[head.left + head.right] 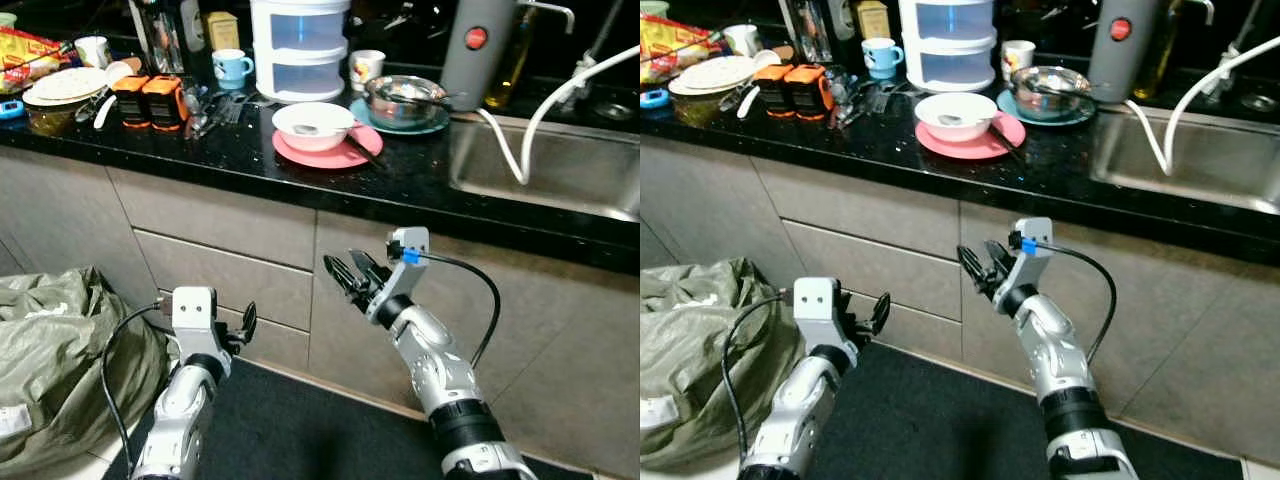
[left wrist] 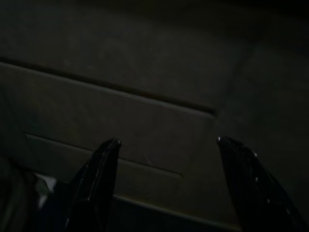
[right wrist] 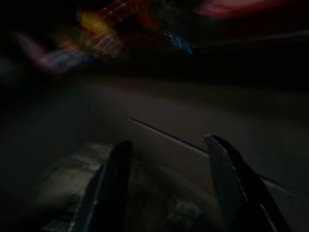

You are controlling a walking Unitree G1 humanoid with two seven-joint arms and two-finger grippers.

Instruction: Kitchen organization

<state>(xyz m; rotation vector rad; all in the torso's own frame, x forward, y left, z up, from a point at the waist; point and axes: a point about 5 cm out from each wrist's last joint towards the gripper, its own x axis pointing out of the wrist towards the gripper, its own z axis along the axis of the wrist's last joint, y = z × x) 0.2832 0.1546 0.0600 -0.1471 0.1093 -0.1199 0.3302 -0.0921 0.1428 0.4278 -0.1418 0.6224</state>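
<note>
A white bowl (image 1: 313, 125) with a spoon in it rests on a pink plate (image 1: 347, 154) near the front of the black counter (image 1: 200, 160). Behind it a steel bowl (image 1: 403, 98) sits on a teal plate (image 1: 430, 125). My right gripper (image 1: 350, 272) is raised in front of the cabinet doors below the counter, open, with nothing between its fingers (image 3: 231, 179). My left gripper (image 1: 242, 326) is lower, in front of the drawers (image 2: 120, 125), also open and empty, its fingers (image 2: 96, 183) spread wide.
On the counter stand a blue cup (image 1: 232, 68), a white mug (image 1: 366, 68), a stacked white container (image 1: 300, 50), two orange-and-black items (image 1: 148, 100), stacked plates (image 1: 65, 88) and a grey flask (image 1: 478, 50). The sink (image 1: 545, 170) lies at the right. A green bag (image 1: 60, 360) sits on the floor at left, beside a dark mat (image 1: 300, 420).
</note>
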